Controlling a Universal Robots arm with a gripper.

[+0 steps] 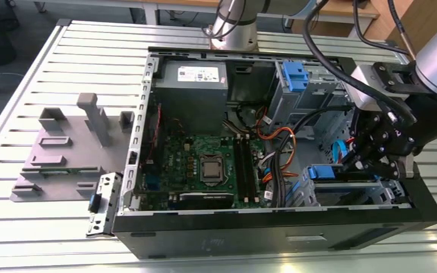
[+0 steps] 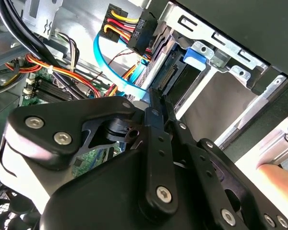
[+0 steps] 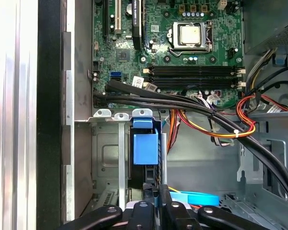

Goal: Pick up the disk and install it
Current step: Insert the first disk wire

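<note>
The disk (image 1: 321, 172) sits in the lower drive bay of the open computer case (image 1: 279, 227), at the exterior view's right, its blue end tab (image 3: 145, 146) facing the motherboard. In the second wrist view the disk's blue tab (image 2: 194, 55) and its connector end (image 2: 170, 76) show inside the metal cage. My gripper (image 1: 366, 162) hangs just over that bay. Its two black fingers (image 2: 156, 108) lie close together, and their tips (image 3: 154, 191) are at the disk's rear end. I cannot tell whether they touch it.
A light blue flat cable (image 2: 120, 72) and bundled wires (image 3: 206, 120) run close by the gripper. Another blue carrier (image 1: 295, 77) sits in the upper bay, and the grey power supply (image 1: 192, 85) is at the case's far corner. A grey fixture (image 1: 66, 148) stands on the slatted table. A person's hand (image 2: 273, 175) is beside the case.
</note>
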